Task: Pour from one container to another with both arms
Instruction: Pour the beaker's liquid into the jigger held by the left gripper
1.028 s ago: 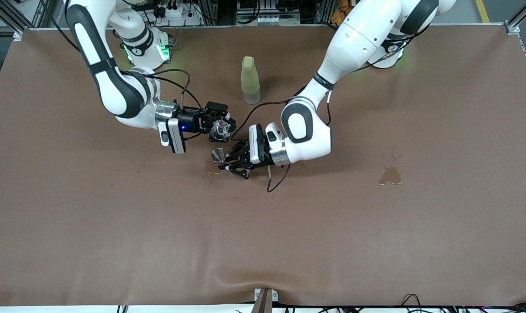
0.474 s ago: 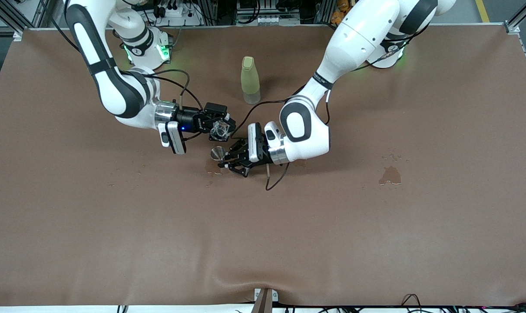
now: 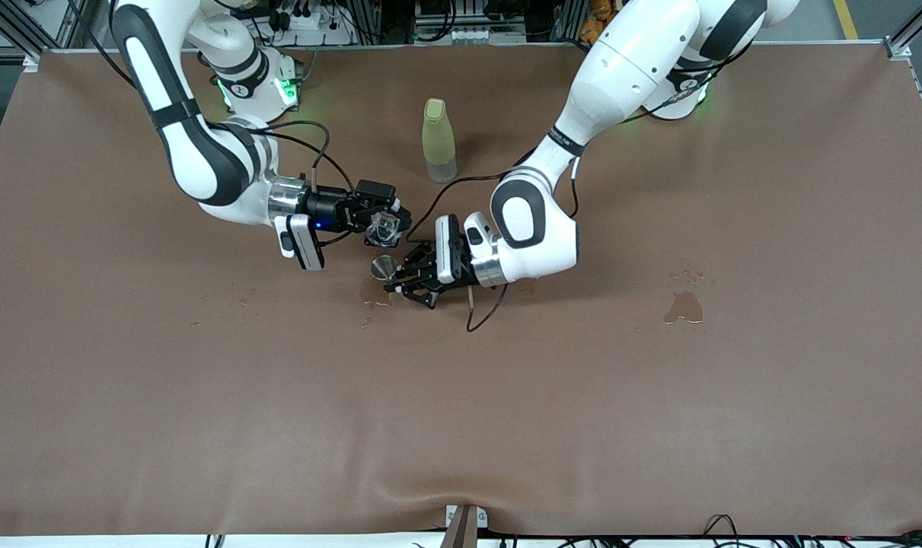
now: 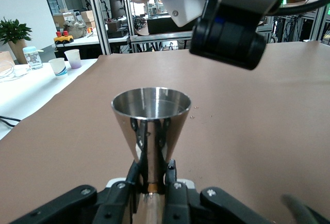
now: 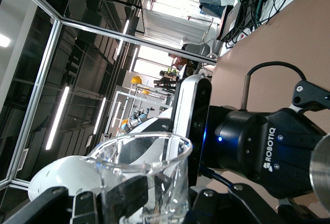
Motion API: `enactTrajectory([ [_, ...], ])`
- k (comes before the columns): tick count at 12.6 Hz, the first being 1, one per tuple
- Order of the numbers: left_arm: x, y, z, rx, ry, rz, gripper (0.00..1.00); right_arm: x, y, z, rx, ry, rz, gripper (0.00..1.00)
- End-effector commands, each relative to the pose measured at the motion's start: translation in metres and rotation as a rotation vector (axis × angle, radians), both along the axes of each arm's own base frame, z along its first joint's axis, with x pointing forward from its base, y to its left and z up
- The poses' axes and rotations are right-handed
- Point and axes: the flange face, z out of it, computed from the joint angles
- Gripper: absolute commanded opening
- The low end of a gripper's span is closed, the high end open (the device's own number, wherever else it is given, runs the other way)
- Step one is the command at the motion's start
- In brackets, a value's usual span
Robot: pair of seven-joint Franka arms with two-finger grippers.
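My right gripper (image 3: 385,227) is shut on the tiny clear glass cup (image 3: 385,225), held tipped in the air over the middle of the table. In the right wrist view the glass cup (image 5: 144,175) stands between the fingers (image 5: 129,198), its rim facing the other arm's black gripper body (image 5: 268,146). My left gripper (image 3: 397,285) is shut on the stem of the silver metal cup (image 3: 383,266), which is upright just below and beside the glass cup. The metal cup (image 4: 151,111) shows an open round rim above my left gripper (image 4: 152,176), with the right arm's wrist (image 4: 229,22) overhead.
A tall yellow-green bottle (image 3: 438,141) stands farther from the front camera than both cups. A wet patch (image 3: 372,292) darkens the brown cloth under the cups, and a larger one (image 3: 683,307) lies toward the left arm's end. A cable (image 3: 480,316) hangs from the left wrist.
Both grippers have shifted slightly. The metal cup has come a little closer under the glass cup, and the right arm has drawn back a touch toward its base.
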Motion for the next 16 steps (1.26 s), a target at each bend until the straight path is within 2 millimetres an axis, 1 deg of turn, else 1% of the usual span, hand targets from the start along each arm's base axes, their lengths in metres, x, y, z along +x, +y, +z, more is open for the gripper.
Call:
enactTrajectory([
  [1,-0.005,0.003,0.01,0.01,-0.017,-0.005,0.0,-0.003,-0.004,0.009,0.011,0.014,-0.016,0.0],
  [4,-0.005,0.003,0.01,0.01,-0.017,-0.005,0.0,-0.008,-0.006,0.004,0.002,0.017,-0.011,0.0],
  [7,-0.005,0.004,0.01,0.011,-0.015,-0.005,0.0,-0.014,-0.008,0.009,0.004,0.018,-0.009,0.0],
  [14,-0.005,0.004,0.01,0.011,-0.014,-0.005,0.0,-0.021,-0.01,0.006,0.001,0.032,-0.007,0.0],
  [16,-0.006,0.004,0.009,0.012,-0.013,-0.005,0.0,-0.021,-0.01,0.006,0.008,0.072,-0.007,0.0],
])
